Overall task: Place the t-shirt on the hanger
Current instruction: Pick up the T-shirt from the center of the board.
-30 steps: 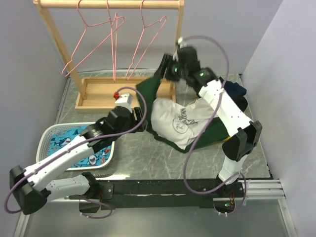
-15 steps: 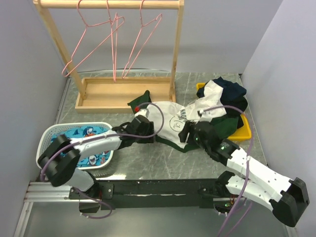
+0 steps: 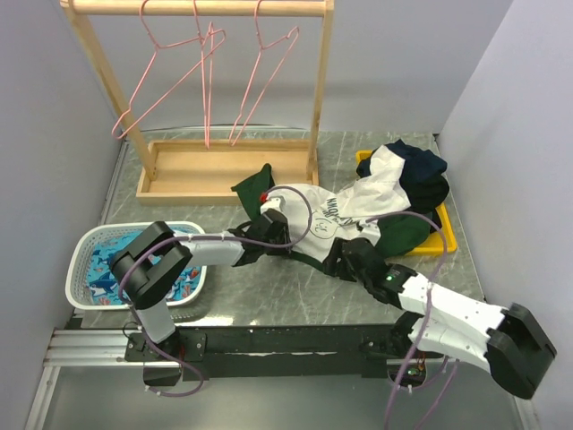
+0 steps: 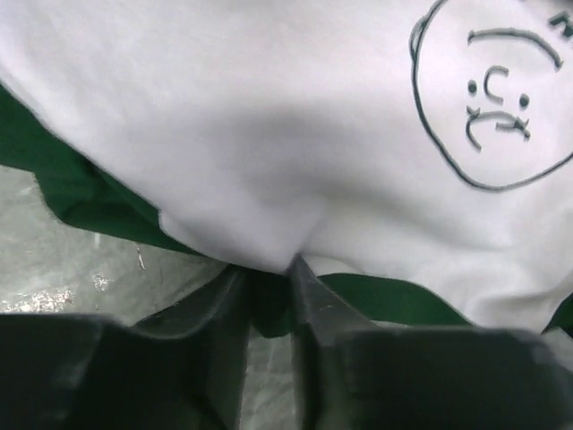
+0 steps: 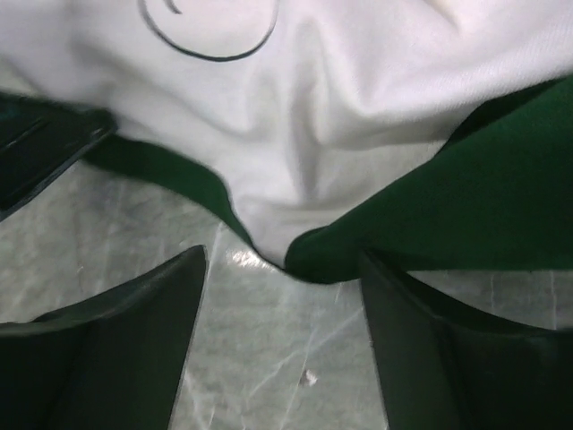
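Note:
The t-shirt [image 3: 345,210], pale grey-white with dark green trim and a round line print, lies crumpled on the marble table, its right part draped toward the yellow bin. My left gripper [image 3: 285,238] lies low at its left hem. In the left wrist view the left gripper [image 4: 269,287] is shut on a fold of green hem of the t-shirt [image 4: 269,134]. My right gripper [image 3: 340,258] sits at the shirt's near edge. The right wrist view shows the right gripper [image 5: 282,269] open, the t-shirt's edge [image 5: 340,116] just ahead of its fingers. The hanger [image 3: 264,76] and two like it hang from the rack.
A wooden rack with a tray base [image 3: 224,170] stands at the back left. The white basket [image 3: 89,246] at the left holds blue shark-print cloth. A yellow bin [image 3: 445,235] at the right carries a navy-black clothes heap [image 3: 421,175].
Both arms came down from near the rack to the table. The shirt's raised green end dropped and now lies on the table. The left jaws narrowed onto the green hem while the right jaws widened.

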You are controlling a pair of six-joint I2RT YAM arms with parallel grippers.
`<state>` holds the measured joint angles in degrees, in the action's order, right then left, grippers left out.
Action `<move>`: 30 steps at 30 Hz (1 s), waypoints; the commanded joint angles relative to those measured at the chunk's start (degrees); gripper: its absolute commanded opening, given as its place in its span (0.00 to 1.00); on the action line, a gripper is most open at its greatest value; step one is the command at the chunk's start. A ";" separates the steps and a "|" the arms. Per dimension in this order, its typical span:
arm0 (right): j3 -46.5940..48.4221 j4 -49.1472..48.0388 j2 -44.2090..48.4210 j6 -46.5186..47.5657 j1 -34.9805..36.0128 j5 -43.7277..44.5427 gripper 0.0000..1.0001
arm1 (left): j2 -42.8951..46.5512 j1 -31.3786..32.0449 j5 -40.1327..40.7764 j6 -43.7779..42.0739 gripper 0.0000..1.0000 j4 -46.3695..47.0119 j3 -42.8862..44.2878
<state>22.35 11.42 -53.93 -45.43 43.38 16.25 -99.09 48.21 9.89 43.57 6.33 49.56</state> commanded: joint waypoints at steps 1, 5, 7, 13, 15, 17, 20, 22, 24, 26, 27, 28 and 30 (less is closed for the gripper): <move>0.50 -7.98 -7.48 -2.56 0.39 5.28 0.71 | -0.67 1.45 2.15 0.90 0.15 3.96 0.89; 5.24 -3.88 -9.00 -0.98 0.83 10.02 0.28 | 5.90 2.15 5.66 1.08 0.01 0.36 -1.30; 9.53 1.38 -5.85 -0.02 2.66 12.83 0.10 | 13.60 2.68 7.07 0.64 0.01 -2.45 -2.88; 26.91 17.46 1.55 2.80 10.67 19.69 0.00 | 36.46 3.30 5.86 -1.90 0.01 -18.88 -1.32; 32.29 20.29 1.64 4.90 12.87 19.17 0.00 | 41.06 3.47 4.18 -3.22 0.01 -23.72 2.18; 41.25 24.34 0.59 7.44 14.53 17.94 0.00 | 46.43 3.56 2.42 -4.98 0.01 -25.74 4.83; 53.38 27.51 -2.66 11.40 15.25 14.78 0.00 | 49.86 3.56 0.23 -7.53 0.01 -29.08 12.21; 62.84 29.17 -6.08 13.43 15.86 12.76 0.00 | 50.31 3.56 -0.74 -8.59 0.01 -31.37 18.71; 70.34 31.46 -10.55 16.51 15.95 10.21 0.00 | 50.48 3.56 -1.36 -9.99 0.01 -31.81 24.84; 81.15 34.27 -13.82 19.92 16.04 8.20 0.00 | 49.43 3.56 -1.37 -11.66 0.01 -32.60 29.17; 84.67 35.33 -17.05 20.90 16.04 7.84 0.00 | 48.82 3.56 -1.10 -12.19 0.01 -32.95 33.37; 92.01 37.69 -18.82 21.87 15.95 7.05 0.00 | 47.60 3.56 -1.36 -13.33 0.01 -33.05 35.23; 99.08 39.90 -23.56 23.98 15.60 6.43 0.00 | 46.19 3.65 -0.84 -13.86 0.01 -33.22 39.97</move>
<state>107.94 45.17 -70.89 -28.47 59.00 25.78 -50.78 51.57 10.04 33.74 -26.52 80.97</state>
